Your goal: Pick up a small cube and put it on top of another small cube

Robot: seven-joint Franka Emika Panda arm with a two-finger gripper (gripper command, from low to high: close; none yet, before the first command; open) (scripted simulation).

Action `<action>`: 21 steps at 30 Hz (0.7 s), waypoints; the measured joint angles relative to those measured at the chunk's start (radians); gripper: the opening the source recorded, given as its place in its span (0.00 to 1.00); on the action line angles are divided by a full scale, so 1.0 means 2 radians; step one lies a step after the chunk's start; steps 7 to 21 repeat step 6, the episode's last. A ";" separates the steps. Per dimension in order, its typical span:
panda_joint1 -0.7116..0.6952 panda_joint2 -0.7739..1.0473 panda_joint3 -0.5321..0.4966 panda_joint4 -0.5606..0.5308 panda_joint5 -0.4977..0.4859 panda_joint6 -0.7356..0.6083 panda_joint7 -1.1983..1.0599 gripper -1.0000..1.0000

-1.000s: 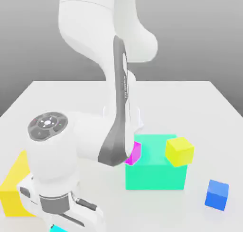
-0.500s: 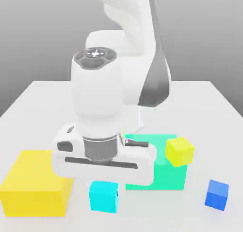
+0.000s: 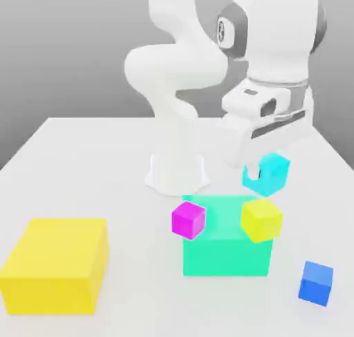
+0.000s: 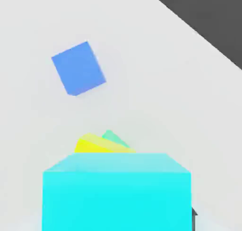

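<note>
Far over on the exterior view's left, a big smooth yellow block on the white table, then a small shiny magenta cube sitting on a big teal-green block. Further right, a small plain yellow cube up on that green block, and just above it the small smooth cyan cube, gripped tight in the white gripper and up in the air. Carrying step in hand, it seems; next, likely a gentle lowering flat onto the yellow cube, well apart from the small blue cube at the far right.

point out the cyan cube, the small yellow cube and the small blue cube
cyan cube (image 3: 271, 174), exterior view, its front face, lifted off the table.
small yellow cube (image 3: 261, 219), exterior view, middle of its front face.
small blue cube (image 3: 316, 282), exterior view, middle of its front face.
</note>
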State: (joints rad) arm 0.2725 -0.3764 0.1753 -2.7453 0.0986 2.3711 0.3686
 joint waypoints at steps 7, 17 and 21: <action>-0.002 0.049 0.007 -0.022 -0.003 0.071 0.001 1.00; -0.002 0.049 0.007 -0.022 -0.003 0.071 0.001 1.00; -0.002 0.049 0.007 -0.022 -0.003 0.071 0.001 1.00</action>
